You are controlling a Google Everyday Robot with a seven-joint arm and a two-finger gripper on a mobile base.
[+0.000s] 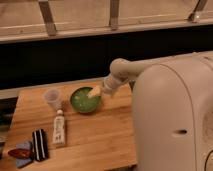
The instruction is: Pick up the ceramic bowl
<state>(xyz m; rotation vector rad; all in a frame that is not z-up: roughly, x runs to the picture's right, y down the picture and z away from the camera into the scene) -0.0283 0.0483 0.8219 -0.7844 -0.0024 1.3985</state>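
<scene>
The green ceramic bowl sits on the wooden table, toward its far middle. It is round, shallow and glossy with a darker rim. My gripper is over the bowl's right rim, its pale tip over the edge and still well above the bowl. The white arm comes in from the right. A small translucent plastic cup stands just left of the bowl.
A white tube or bottle lies in front of the cup. A dark striped packet and a red and blue packet lie at the front left corner. My large white body fills the right side.
</scene>
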